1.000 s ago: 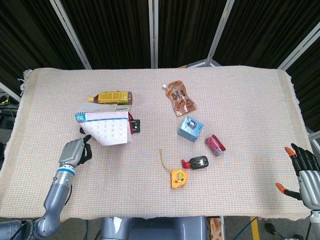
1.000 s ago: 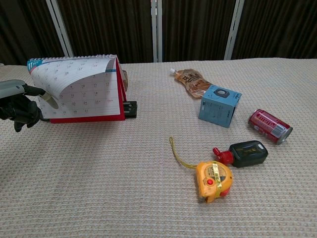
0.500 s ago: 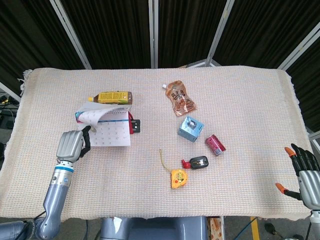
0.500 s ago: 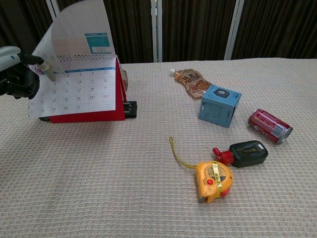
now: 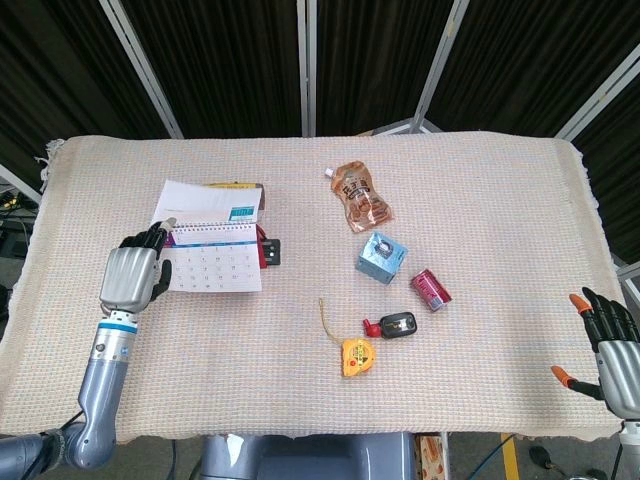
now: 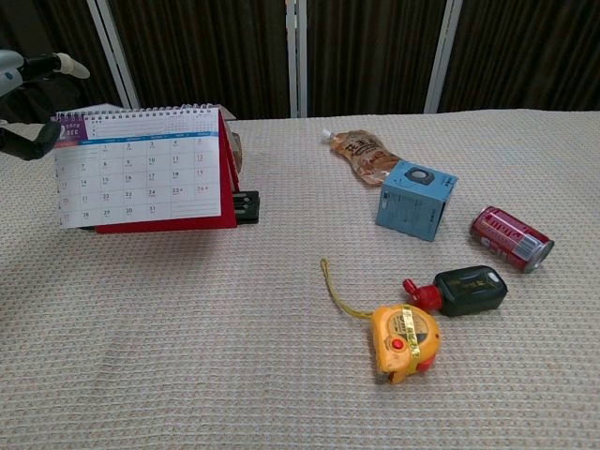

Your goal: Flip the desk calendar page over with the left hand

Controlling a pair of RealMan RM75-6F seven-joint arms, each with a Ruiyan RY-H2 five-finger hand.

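My left hand [image 5: 131, 276], fingers loosely spread and holding nothing, beside the desk calendar [image 5: 210, 262].
The calendar stands on the desk [image 5: 480, 200], its flipped page [image 5: 205, 200] lying over the back. My right hand [image 5: 611, 345] rests open at the desk's edge.

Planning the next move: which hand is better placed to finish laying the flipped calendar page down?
Left. The left hand is right beside the red-based desk calendar, by the flipped white page behind the spiral. The right hand sits at the far table edge, well away.
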